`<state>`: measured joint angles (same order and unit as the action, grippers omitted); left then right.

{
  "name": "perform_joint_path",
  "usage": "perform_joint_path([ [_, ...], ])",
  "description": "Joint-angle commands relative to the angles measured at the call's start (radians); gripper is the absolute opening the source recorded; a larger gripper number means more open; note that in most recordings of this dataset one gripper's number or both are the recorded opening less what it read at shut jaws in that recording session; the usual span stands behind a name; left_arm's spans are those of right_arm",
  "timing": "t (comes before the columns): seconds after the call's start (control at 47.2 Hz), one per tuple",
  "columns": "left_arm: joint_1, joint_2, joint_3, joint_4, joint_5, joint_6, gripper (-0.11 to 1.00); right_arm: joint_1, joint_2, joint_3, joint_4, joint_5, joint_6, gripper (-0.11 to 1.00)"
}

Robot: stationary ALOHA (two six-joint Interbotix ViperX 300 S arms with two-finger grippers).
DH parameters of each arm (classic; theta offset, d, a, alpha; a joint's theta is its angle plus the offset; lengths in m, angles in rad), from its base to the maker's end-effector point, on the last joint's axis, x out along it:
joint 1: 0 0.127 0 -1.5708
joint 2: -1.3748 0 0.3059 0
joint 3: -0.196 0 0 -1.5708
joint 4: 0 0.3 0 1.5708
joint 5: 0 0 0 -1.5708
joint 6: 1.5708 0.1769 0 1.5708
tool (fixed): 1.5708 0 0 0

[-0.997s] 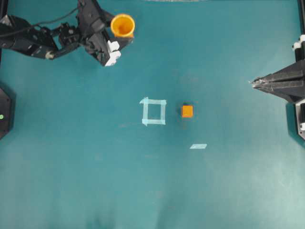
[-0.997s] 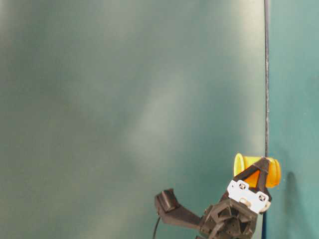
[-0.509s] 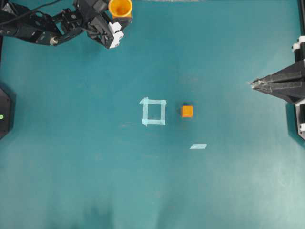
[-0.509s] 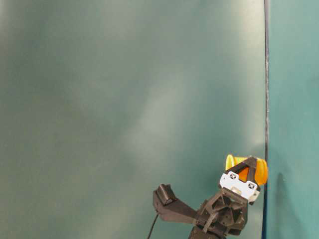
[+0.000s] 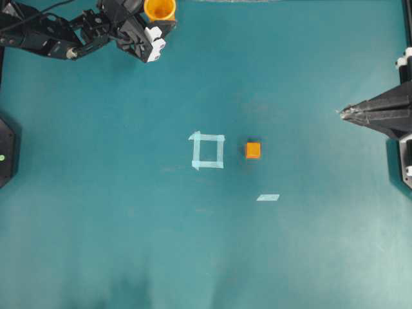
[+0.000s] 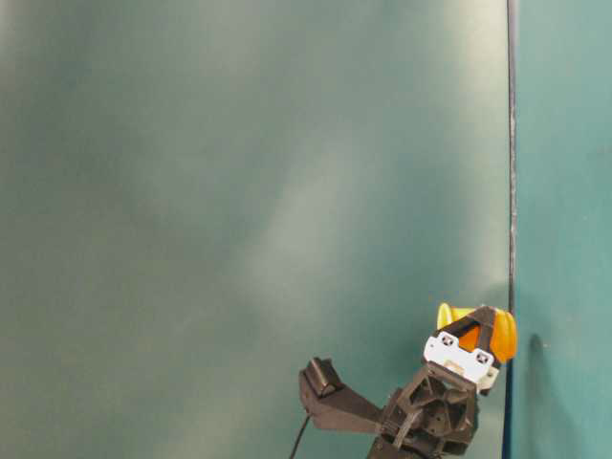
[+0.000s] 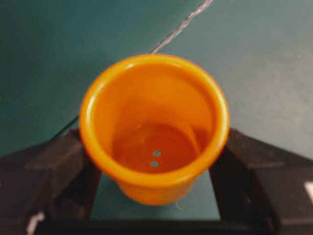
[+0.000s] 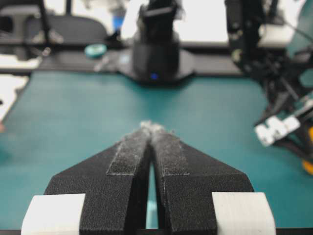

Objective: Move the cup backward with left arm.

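Right gripper [image 5: 341,113] sat at table's right edge, fingertips pressed together, holding nothing. Orange cube [image 5: 253,150] lay mid-table beside tape square [image 5: 207,150], tape strip [image 5: 268,197] nearby. Farther back, left gripper [image 5: 158,19] was clamped around cup [image 5: 159,8], upright at table's [image 5: 206,257] far-left edge.

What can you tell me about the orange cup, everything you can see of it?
The small round orange-yellow plastic cup looks glossy, with a rolled lighter rim, darker inside and two tiny holes in its bottom. It stands upright, mouth up, empty, at the far edge of the teal table. The black left gripper holds it, jaws pressed on opposite sides of its wall.
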<state>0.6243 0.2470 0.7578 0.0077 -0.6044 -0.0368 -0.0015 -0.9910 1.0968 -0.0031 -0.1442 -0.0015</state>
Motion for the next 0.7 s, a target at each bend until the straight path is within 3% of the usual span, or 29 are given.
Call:
perform_joint_path([
  [0.0,0.017,-0.012,-0.026,-0.002,0.000,-0.020,0.62,0.002,0.002,-0.034,0.000,-0.005,0.000,0.00],
  [0.148,0.035,-0.006,-0.038,-0.002,0.005,-0.061,0.62,0.002,0.002,-0.034,0.000,-0.005,0.000,0.00],
  [0.679,0.041,0.029,-0.057,-0.002,0.034,-0.072,0.62,0.002,0.003,-0.034,0.002,-0.003,-0.002,0.00],
])
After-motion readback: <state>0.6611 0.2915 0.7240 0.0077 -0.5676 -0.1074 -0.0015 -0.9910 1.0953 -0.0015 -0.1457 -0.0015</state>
